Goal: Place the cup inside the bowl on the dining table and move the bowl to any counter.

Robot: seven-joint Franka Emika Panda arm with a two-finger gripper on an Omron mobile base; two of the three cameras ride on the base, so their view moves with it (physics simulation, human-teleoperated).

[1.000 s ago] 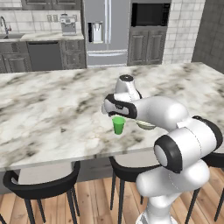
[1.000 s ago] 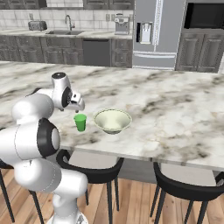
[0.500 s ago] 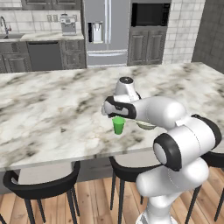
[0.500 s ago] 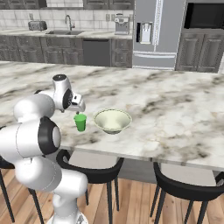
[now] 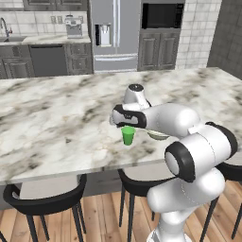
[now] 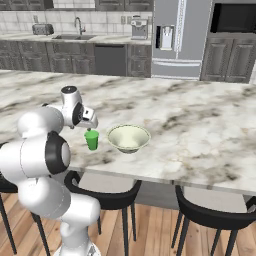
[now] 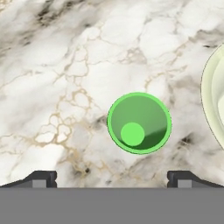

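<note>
The bright green cup (image 5: 127, 135) (image 6: 91, 139) stands upright on the marble dining table (image 5: 52, 118), close to its near edge. The pale cream-green bowl (image 6: 128, 137) sits just to the right of it, apart from it and holding nothing. In the left base view the arm hides most of the bowl (image 5: 158, 136). My gripper (image 6: 90, 126) (image 5: 126, 124) hangs right above the cup, pointing down and open. From the hand view I look straight into the cup (image 7: 139, 123), which lies between and beyond the two spread fingertips (image 7: 41, 177), with the bowl's rim (image 7: 209, 94) at the right edge.
Black stools (image 6: 107, 197) (image 5: 47, 201) line the table's near edge. Across the aisle runs the wall-side counter (image 6: 75, 37) with a sink, a toaster and a coffee machine (image 5: 73, 26), beside the steel fridge (image 5: 116, 33). Bare marble spreads left of the cup.
The hand has barely shifted above the cup. Cup and bowl stand where they were.
</note>
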